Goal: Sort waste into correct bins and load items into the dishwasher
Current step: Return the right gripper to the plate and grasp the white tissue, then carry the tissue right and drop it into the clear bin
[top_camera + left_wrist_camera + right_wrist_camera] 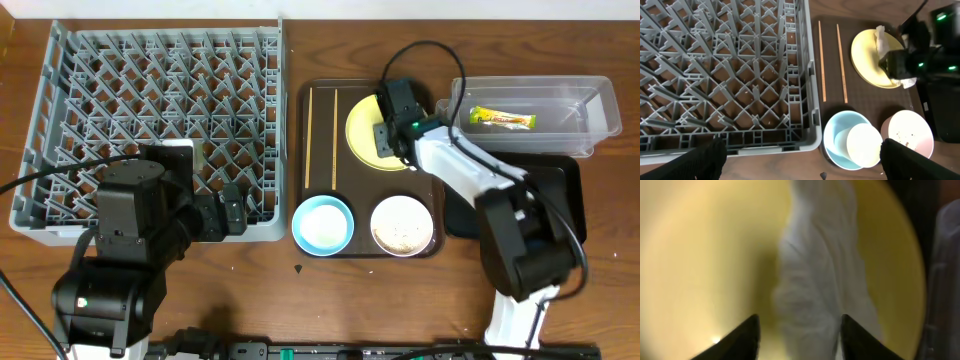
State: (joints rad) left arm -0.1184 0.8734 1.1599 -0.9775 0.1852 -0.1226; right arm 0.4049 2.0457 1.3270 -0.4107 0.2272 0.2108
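The right gripper (799, 322) hovers over the yellow plate (362, 130), fingers apart astride the crumpled white paper (810, 265) lying on it (left gripper (800, 147), also spread, well apart from that plate).

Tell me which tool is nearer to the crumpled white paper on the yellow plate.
Right. The right tool is directly above the paper, fingers either side; the left tool is far off, at the dish rack.

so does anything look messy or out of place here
Nothing is tipped or broken. A crumpled white paper lies on the yellow plate, small dark specks sit in the white bowl, and a dark crumb lies on the table near the blue bowl.
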